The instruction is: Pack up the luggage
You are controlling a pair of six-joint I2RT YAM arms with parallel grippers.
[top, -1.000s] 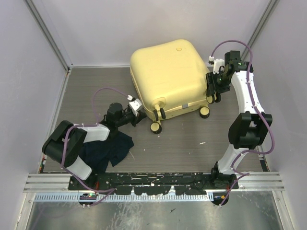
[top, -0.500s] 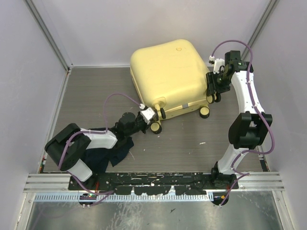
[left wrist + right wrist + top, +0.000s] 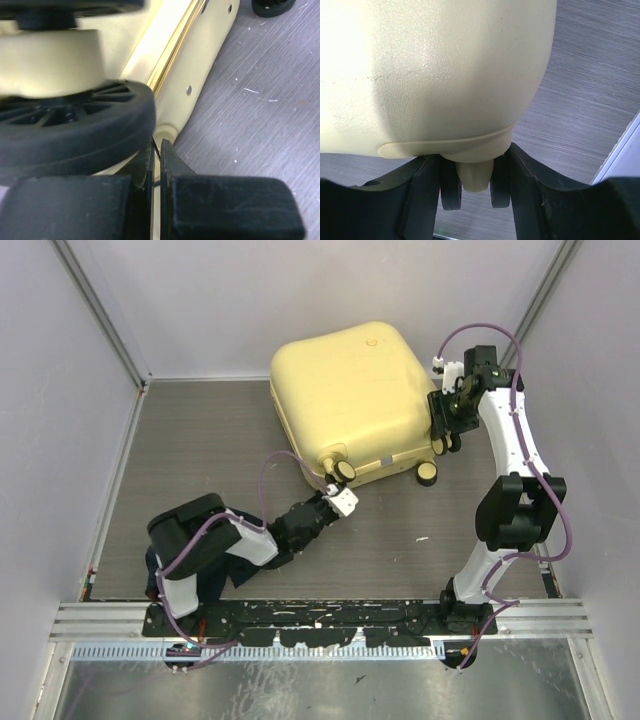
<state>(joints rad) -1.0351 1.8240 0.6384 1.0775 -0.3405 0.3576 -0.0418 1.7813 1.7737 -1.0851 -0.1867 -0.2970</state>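
Now, luggage: shut, lying flat at the far middle of the table, wheels facing near.
Left gripper: jaws closed on the thin zipper pull, tips at the shell seam just beside the near-left wheel.
Right gripper: jaws part open, clamped either side of the right wheel.
Risk: pulling the zipper along the seam may skid off the smooth shell or jam against the wheel. The right wheel may swivel out of its grip, letting the luggage pivot.

Straight ahead of the left claw, the luggage wall and a wheel block passage; bare counter lies open rightward. A twin wheel fills the right claw.
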